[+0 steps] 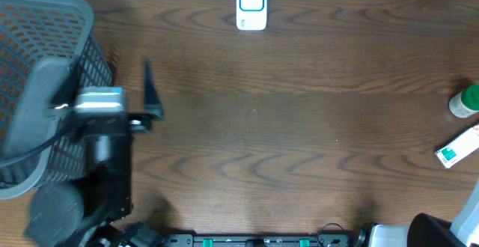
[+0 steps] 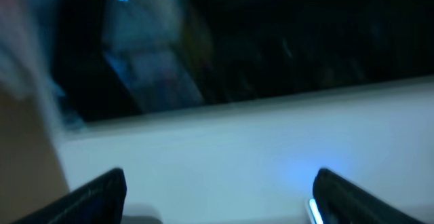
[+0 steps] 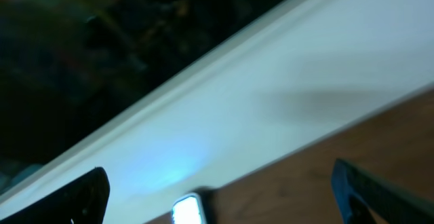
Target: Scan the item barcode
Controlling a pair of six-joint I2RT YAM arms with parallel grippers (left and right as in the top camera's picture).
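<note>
**Items at right edge, both grippers released and empty**

The white box with teal print (image 1: 457, 148) lies flat at the table's right edge. The green-capped bottle (image 1: 465, 101) is just beside it, toward the far side and also against the right edge; the two are apart, and neither touches a gripper. No barcode can be made out on either.

The white-and-blue scanner (image 1: 251, 4) sits at the middle of the far edge, well away from both items.

The left gripper (image 2: 217, 200) has its jaws spread wide with nothing between them. Its arm (image 1: 105, 153) stands at the table's left side, beside the grey mesh basket (image 1: 30, 30) in the far-left corner.

The right gripper (image 3: 224, 197) is also spread wide and empty. Its arm (image 1: 441, 232) is at the near-right corner.

Both wrist views are blurred, showing a pale strip, a dark background and part of the lit scanner, with wood only in the right view.
</note>
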